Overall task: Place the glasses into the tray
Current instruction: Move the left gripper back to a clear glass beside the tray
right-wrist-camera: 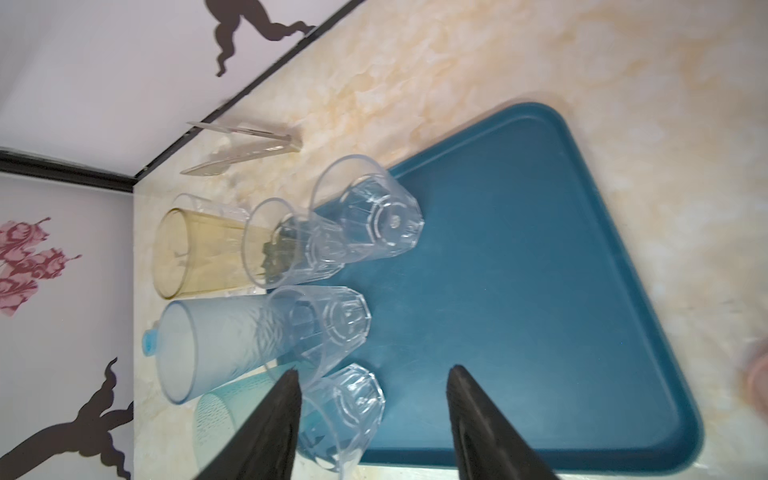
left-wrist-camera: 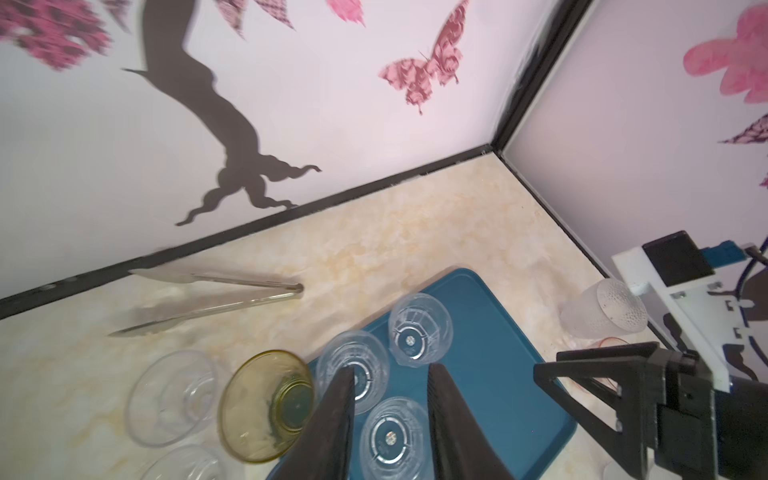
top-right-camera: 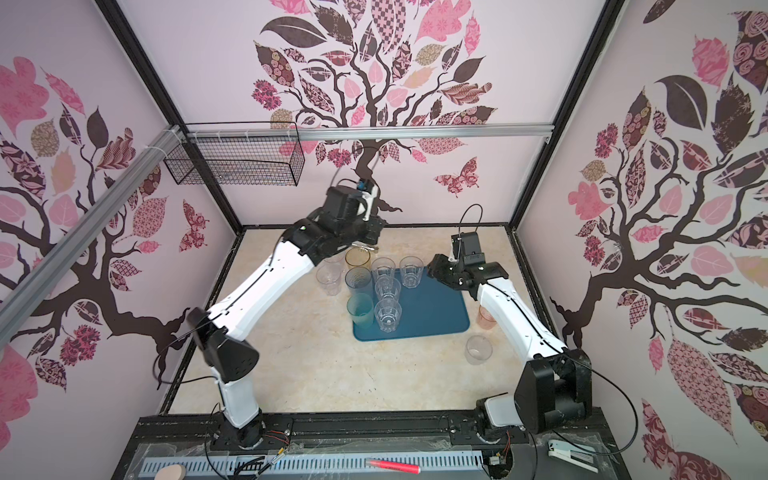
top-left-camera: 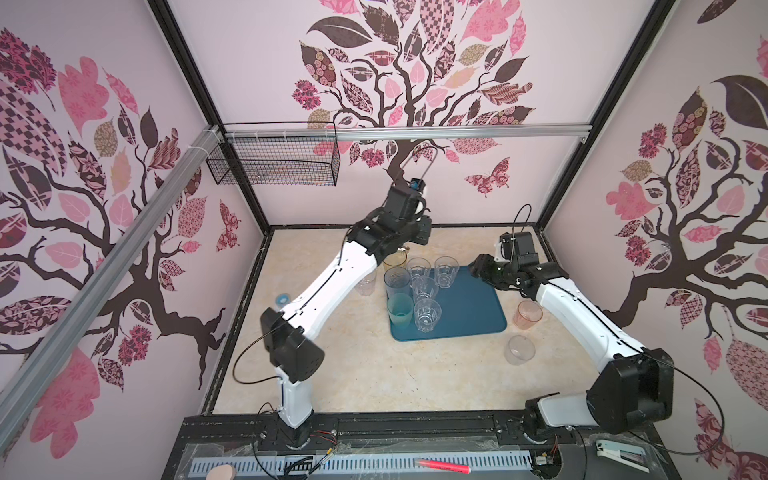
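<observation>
Our left gripper (left-wrist-camera: pixel 391 370) hangs with its fingers spread, pinching nothing, over the far left corner of the tray (left-wrist-camera: pixel 490 353). Right below the gap a clear faceted tumbler (left-wrist-camera: pixel 390 436) stands upright on the tray, with three more like it close by, all in the tray's left half. Our right gripper (right-wrist-camera: pixel 374 372) is spread wide too and carries nothing; it hovers over the tray's far right corner, above bare blue surface.

Along the tray's left edge we see a tall blue tumbler (top-left-camera: pixel 397 282) and, nearer to us, a teal tumbler (top-left-camera: pixel 400 313), both upright. The amber tumbler (left-wrist-camera: pixel 266 411) stands on the bench (top-left-camera: pixel 353 374) just beside the tray's far left corner. Two plain clear tumblers (left-wrist-camera: pixel 172 399) stand further left on the bench. To the right of the tray, also on the bench, are a pink tumbler (top-left-camera: pixel 528 314) and, nearer to us, a plain clear one (top-left-camera: pixel 519 349). Metal tongs (left-wrist-camera: pixel 208 299) lie on the bench by the back wall, apart from the glasses.
</observation>
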You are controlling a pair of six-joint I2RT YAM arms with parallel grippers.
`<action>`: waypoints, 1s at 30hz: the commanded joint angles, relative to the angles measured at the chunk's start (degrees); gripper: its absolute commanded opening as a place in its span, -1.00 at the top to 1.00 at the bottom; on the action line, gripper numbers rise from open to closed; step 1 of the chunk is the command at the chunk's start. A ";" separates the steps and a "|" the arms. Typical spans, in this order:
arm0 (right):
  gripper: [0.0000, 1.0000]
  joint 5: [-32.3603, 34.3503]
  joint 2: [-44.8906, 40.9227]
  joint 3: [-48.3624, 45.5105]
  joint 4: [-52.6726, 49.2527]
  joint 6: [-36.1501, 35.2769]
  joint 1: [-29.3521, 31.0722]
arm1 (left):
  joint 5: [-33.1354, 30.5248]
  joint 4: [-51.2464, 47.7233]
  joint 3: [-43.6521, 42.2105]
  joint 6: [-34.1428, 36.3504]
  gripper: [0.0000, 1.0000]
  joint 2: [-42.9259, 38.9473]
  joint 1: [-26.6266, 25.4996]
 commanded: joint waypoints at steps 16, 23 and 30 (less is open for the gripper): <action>-0.20 4.27 6.01 5.04 -2.39 -2.43 8.40 | 9.08 -1.12 -34.41 -3.22 0.34 -12.77 25.19; -0.30 4.23 7.82 6.13 -5.31 -6.17 8.72 | 13.86 -5.98 -31.76 -5.68 0.34 -3.78 26.24; -0.45 4.37 9.69 6.10 -6.43 -8.03 8.81 | 11.38 -3.16 -33.29 -6.10 0.28 -2.33 26.21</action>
